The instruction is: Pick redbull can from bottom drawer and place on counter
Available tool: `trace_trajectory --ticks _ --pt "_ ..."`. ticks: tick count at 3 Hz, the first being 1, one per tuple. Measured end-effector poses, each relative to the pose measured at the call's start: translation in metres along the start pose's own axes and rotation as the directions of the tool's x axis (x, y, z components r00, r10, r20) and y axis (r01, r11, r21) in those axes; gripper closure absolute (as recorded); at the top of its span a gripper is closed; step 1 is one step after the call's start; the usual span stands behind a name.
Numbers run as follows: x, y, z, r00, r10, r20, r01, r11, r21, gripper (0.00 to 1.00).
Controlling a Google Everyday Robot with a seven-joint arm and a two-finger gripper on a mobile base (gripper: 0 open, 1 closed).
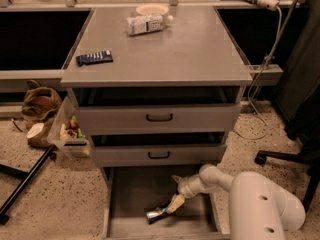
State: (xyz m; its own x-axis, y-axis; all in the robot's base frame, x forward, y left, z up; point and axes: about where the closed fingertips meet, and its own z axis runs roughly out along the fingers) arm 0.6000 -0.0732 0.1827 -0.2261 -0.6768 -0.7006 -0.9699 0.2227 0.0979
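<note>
The redbull can [157, 213] lies on its side on the floor of the open bottom drawer [127, 196], near the front middle. My gripper [175, 204] reaches down into the drawer from the right on the white arm [260, 204], with its pale fingertips [176, 202] at the can's right end. The counter [175, 54] is the grey cabinet top above.
On the counter lie a white labelled bottle [145, 24], a white bowl [152, 9] and a dark blue remote-like bar [94, 58]. The two upper drawers with black handles [159, 117] stand slightly open. A brown bag [40, 104] and a bin sit left; a chair base [285, 159] right.
</note>
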Motion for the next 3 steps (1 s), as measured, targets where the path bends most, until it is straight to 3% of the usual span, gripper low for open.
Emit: trace_trajectory --ticks 1,3 --pt "0.0 0.0 0.0 1.0 0.0 0.0 0.0 1.0 -0.001 0.0" --pt "0.059 0.019 0.014 0.992 0.094 -0.087 -0.101 0.9917 -0.079 0.0"
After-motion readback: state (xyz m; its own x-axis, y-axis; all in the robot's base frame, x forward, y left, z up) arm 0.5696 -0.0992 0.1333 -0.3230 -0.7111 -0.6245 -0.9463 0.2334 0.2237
